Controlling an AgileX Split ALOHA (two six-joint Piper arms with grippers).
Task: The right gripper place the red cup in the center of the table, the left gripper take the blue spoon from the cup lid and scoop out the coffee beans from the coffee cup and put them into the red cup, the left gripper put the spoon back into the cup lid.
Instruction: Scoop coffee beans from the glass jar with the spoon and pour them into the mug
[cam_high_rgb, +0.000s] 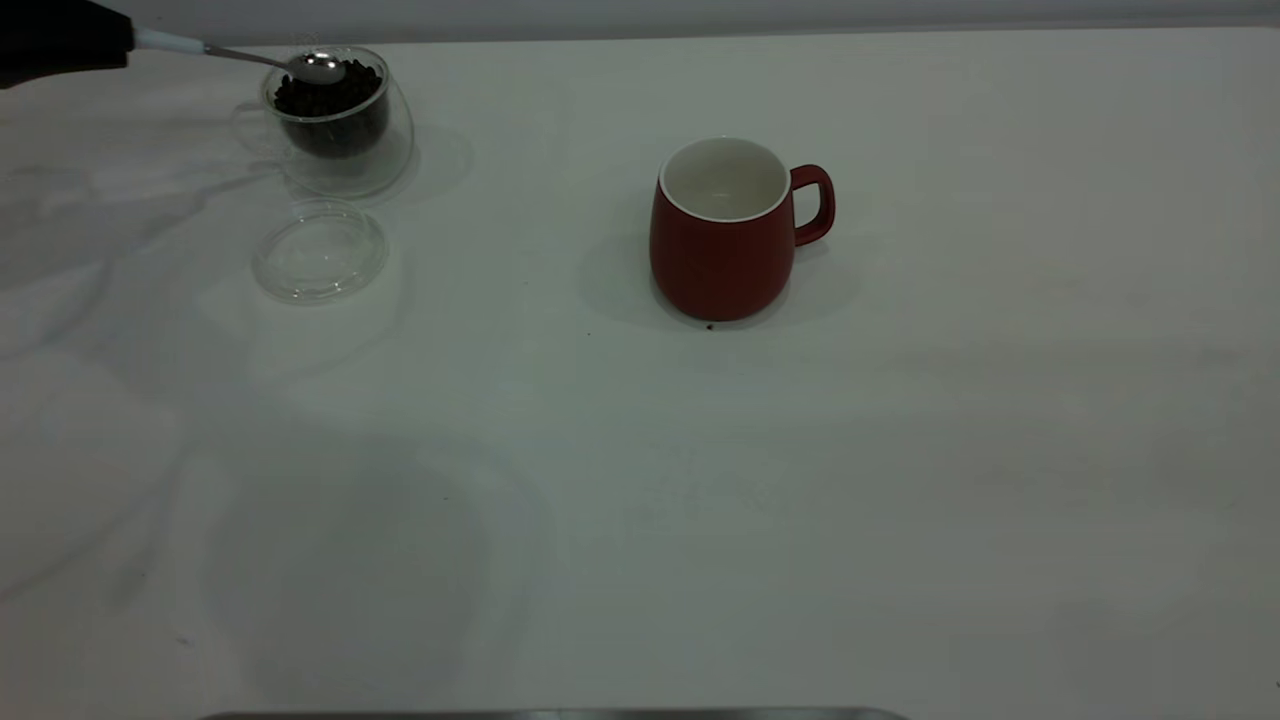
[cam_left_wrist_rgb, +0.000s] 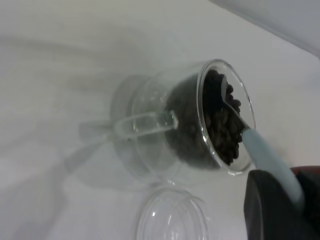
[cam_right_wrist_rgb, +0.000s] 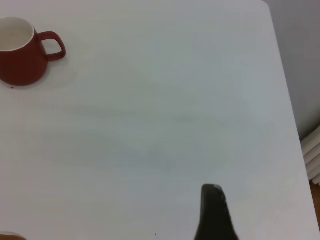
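The left tool (cam_high_rgb: 110, 40) is pinching the blue spoon (cam_high_rgb: 235, 55), holding its bowl just above the coffee beans (cam_high_rgb: 330, 95) in the coffee cup (cam_high_rgb: 335, 125); the cup lid (cam_high_rgb: 320, 250) is lying bare nearby. The red cup (cam_high_rgb: 725, 235) is already sitting mid-bench (cam_high_rgb: 900, 450), looking bean-free, so scooping, tipping and returning the spoon are remaining. The right tool (cam_right_wrist_rgb: 215, 215) is waiting well apart; it is open.

- No text, label, brand, number or sign can be read in any view.
- The red cup (cam_high_rgb: 722, 240) has plain walls with no print.
- The coffee cup (cam_high_rgb: 335, 118) and cup lid (cam_high_rgb: 320, 250) are clear glass with no marking.
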